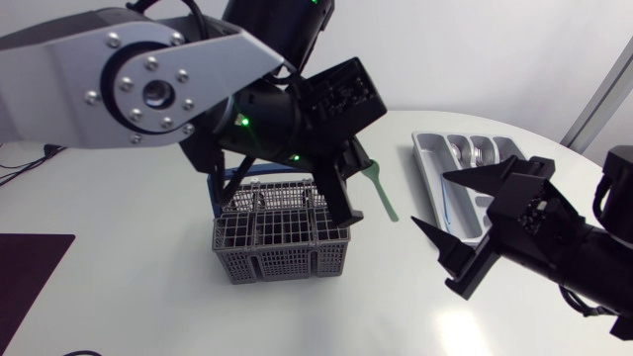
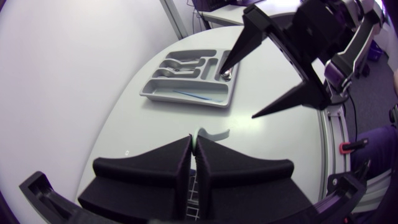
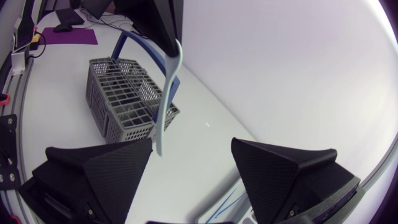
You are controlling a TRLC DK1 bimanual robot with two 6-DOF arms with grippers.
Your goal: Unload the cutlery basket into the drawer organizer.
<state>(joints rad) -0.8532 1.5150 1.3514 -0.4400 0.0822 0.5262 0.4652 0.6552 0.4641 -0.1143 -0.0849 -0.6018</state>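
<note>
White tabletop [image 1: 148, 297]: pale green utensil [image 2: 214, 133] pinched in left gripper [image 2: 194, 140], jaws clenched, hanging near-upright beside basket [image 1: 282, 232]; organizer [image 1: 427, 148] well rightward, nearer splayed, empty right gripper [image 1: 430, 201].

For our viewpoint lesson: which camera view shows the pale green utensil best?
The right wrist view: the pale green utensil hangs at nearly full length below the left end effector. The head view shows most of it, but smaller; the left wrist view, a sliver between the fingers.
</note>
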